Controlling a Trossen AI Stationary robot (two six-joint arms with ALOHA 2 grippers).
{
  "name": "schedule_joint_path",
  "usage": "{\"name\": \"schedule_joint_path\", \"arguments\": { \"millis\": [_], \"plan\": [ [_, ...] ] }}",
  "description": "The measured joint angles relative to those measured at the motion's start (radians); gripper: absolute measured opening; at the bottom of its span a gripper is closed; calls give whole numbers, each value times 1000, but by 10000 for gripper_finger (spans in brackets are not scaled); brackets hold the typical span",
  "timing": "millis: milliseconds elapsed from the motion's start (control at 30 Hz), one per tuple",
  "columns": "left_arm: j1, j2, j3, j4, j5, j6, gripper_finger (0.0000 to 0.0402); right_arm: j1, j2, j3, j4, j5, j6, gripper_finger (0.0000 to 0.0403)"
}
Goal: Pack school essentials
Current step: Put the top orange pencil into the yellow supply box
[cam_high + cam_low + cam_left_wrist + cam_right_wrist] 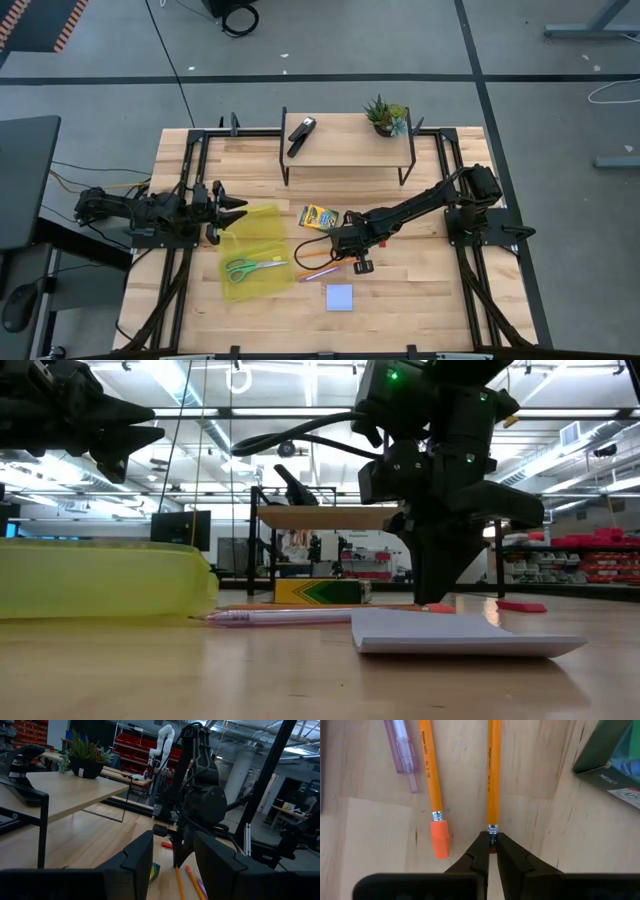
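Note:
My right gripper (490, 851) points down at the table's middle, shut on one of two orange pencils (493, 775). The other pencil (430, 770), with an orange eraser cap, and a clear purple pen (402, 750) lie flat beside it. The yellow-green crayon box (319, 216) lies just beyond them, the tiny red block (520, 605) to their right, and the pale blue note pad (339, 297) nearer the front edge. Green-handled scissors (245, 268) lie at a yellow pouch (253, 250). My left gripper (175, 865) hovers open above the pouch's far-left corner. My right gripper pinches the pencil's eraser end (492, 829) between its two fingertips. The fingers come from above, pointing down, in line with the pencil's length. The pencil lies flat on the table, its shaft running away from the fingers.
A low wooden shelf (350, 150) stands at the far side with a black stapler (301, 135) and a small potted plant (386, 115) on it. Bare wood lies along the near edge and right of the note pad.

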Motion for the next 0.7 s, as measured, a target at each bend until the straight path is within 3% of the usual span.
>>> {"name": "schedule_joint_path", "arguments": {
  "millis": [700],
  "plan": [
    [0,0,0,-4,0,-1,153,-10,-40,13,-125,22,20,31]
  ]
}}
